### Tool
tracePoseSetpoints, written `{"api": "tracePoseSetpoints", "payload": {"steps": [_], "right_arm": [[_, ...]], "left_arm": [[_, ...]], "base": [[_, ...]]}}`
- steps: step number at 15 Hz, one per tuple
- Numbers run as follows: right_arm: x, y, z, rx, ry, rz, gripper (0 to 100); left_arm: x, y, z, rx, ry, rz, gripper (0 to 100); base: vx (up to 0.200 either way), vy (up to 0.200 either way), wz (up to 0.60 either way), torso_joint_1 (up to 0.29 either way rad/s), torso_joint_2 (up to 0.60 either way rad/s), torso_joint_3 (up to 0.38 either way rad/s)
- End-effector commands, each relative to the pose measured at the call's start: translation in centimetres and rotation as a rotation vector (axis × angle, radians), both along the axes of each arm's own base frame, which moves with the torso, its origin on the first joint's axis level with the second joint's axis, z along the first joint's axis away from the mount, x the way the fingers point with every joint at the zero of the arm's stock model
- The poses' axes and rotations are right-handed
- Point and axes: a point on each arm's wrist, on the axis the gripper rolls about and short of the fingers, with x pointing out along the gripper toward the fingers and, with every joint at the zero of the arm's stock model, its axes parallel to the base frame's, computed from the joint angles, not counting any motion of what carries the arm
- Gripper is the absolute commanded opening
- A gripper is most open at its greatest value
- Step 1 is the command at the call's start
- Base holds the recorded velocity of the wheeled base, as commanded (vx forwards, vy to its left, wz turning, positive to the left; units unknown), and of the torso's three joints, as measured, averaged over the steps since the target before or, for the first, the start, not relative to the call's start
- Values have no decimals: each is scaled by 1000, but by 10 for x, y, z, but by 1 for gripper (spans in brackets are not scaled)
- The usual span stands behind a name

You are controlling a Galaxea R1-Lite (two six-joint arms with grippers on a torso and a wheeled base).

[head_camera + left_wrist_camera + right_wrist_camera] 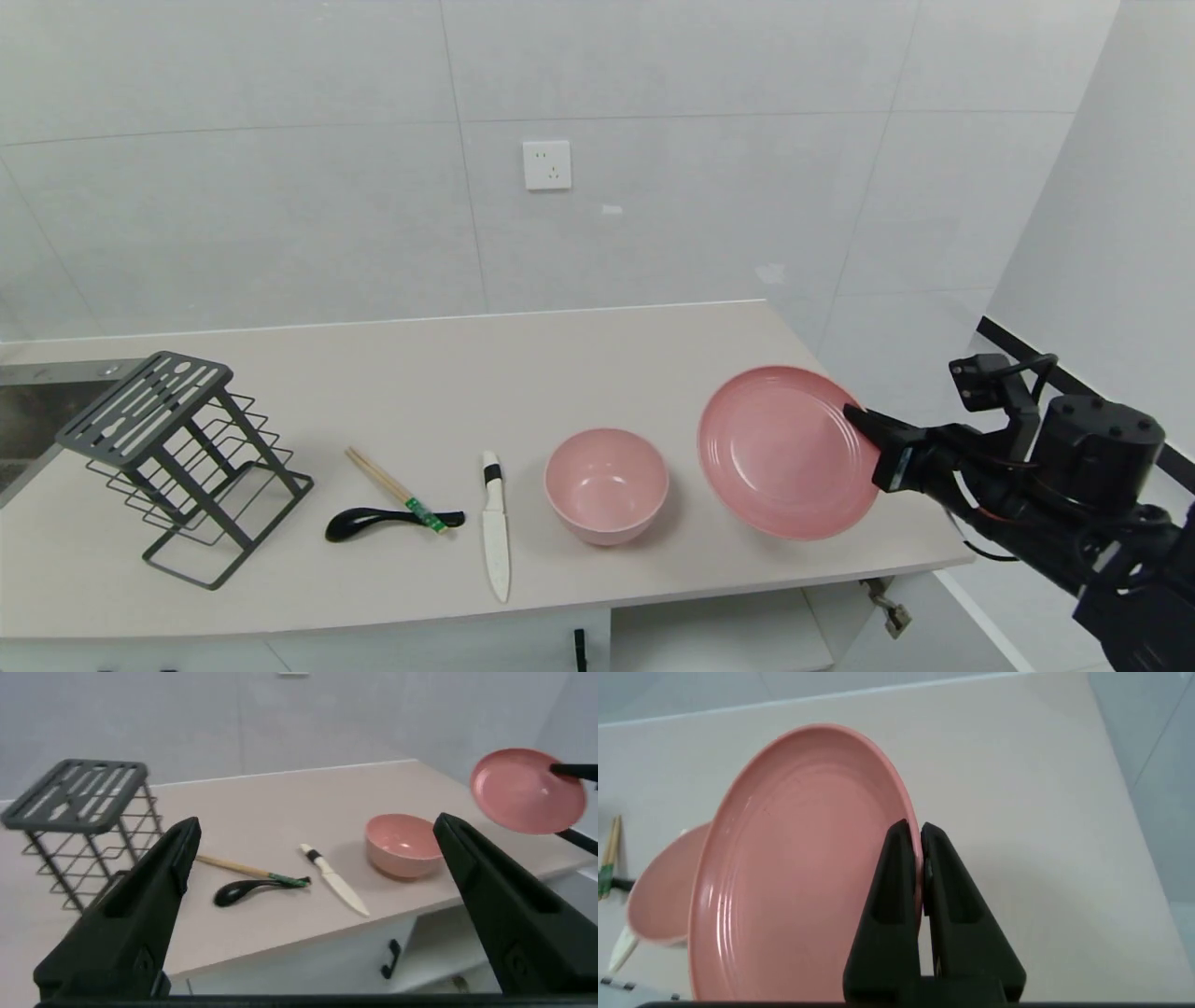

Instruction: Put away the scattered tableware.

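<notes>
right gripper (864,425) comes in from the right end of the counter (467,373), and its fingers (896,887) are pinched together on the rim of the pink plate (780,448). in the right wrist view the rim sits squeezed between the two black tips. the plate is up off the counter, tilted, its hollow face turned up and toward the robot's left. it hangs over the counter's right end, just beside the pink bowl (607,483).

the bowl stands upright on the counter, between the plate and the knife (495,527). the knife lies flat, pale blade pointing toward the front edge, its black-banded handle toward the wall. left of it, the wooden chopsticks (392,487) lie at a slant, their green-marked ends crossing the handle of the black spoon (373,521), which lies flat on the counter. further left, near the counter's left end and close beside the spoon, stands the dark wire rack (177,457), its slotted top plate tilted.

left gripper (318,824) hangs back from the counter's front edge, fingers (140,915) spread wide apart with nothing between them. past them its wrist view takes in the rack, chopsticks, spoon, knife and bowl, with the plate raised in the air at the far side.
</notes>
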Motion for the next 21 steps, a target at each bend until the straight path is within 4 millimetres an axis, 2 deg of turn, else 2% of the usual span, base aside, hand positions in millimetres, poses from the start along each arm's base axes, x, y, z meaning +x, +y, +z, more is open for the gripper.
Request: {"api": "tracePoseSetpoints", "payload": {"steps": [1, 3, 5, 10, 15, 18, 20, 21], "right_arm": [[-19, -1, 2, -4, 22, 15, 0], [-23, 5, 4, -4, 21, 42, 0], [-31, 5, 4, -7, 34, 50, 0], [-35, 4, 8, -4, 21, 52, 0], [-39, 2, 14, 2, -3, 50, 0], [-40, 2, 17, 5, -13, 50, 0], [-41, 2, 16, 5, -12, 52, 0], [-42, 1, 19, 7, -21, 50, 0]], "left_arm": [[44, -4, 36, -3, 212, -164, 100], [83, -8, 34, -5, 380, -232, 100], [104, -10, 30, -6, 451, -245, 100], [139, -17, 13, 121, 588, -261, 100], [167, -28, 16, 116, 645, -305, 100], [179, -43, 12, 66, 676, -369, 100], [197, -57, 10, 28, 641, -405, 100], [213, -67, 0, 40, 644, -422, 100]], "base": [[0, 0, 0, 0, 0, 0], [0, 0, 0, 0, 0, 0], [0, 0, 0, 0, 0, 0], [0, 0, 0, 0, 0, 0], [0, 0, 0, 0, 0, 0], [0, 0, 0, 0, 0, 0], [0, 0, 0, 0, 0, 0], [0, 0, 0, 0, 0, 0]]}}
